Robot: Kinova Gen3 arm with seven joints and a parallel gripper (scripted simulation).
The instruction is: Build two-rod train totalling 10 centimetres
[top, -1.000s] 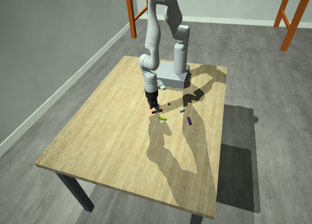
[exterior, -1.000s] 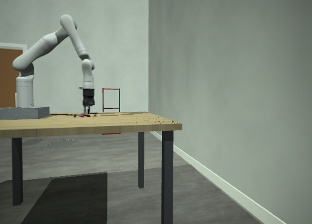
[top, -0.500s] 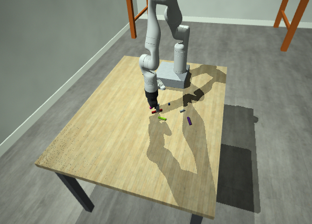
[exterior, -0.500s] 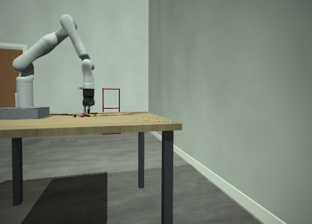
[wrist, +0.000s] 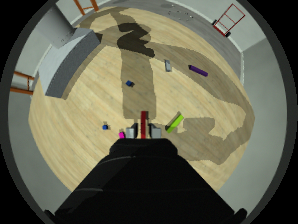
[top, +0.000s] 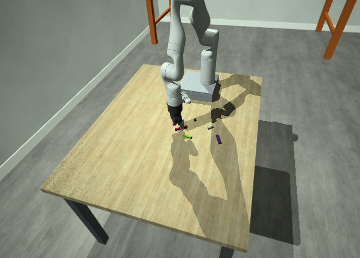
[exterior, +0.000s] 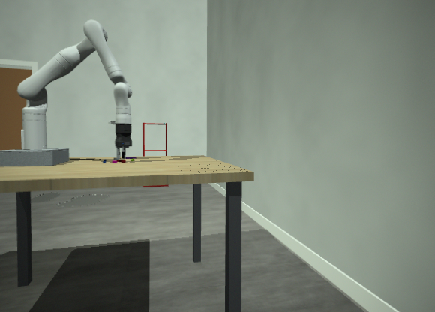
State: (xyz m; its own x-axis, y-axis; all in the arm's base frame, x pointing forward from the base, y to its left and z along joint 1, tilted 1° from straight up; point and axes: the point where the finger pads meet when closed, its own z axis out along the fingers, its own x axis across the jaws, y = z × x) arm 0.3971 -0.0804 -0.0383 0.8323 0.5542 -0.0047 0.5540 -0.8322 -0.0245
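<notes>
The red rod (top: 177,129) (wrist: 144,119) lies flat on the table. My gripper (exterior: 121,158) (wrist: 143,128) is partly open around it, one finger on each side, with a gap visible between rod and fingers in the wrist view. The lime rod (top: 187,136) (wrist: 175,122) lies close by, at an angle to the red one. The magenta rod (top: 174,124) (wrist: 121,135) lies beside the gripper's other side. One blue rod (wrist: 105,127) lies beyond the magenta rod; another blue rod (top: 195,120) (wrist: 129,83) lies apart. The grey rod (top: 210,128) (wrist: 168,65) and purple rod (top: 218,139) (wrist: 198,70) lie farther off, apart from each other.
The robot's grey base block (top: 198,93) (exterior: 56,157) (wrist: 70,62) stands at the back of the table (top: 130,161). The arm's shadow falls over part of the table. The magenta and lime rods are the closest neighbours of the fingers.
</notes>
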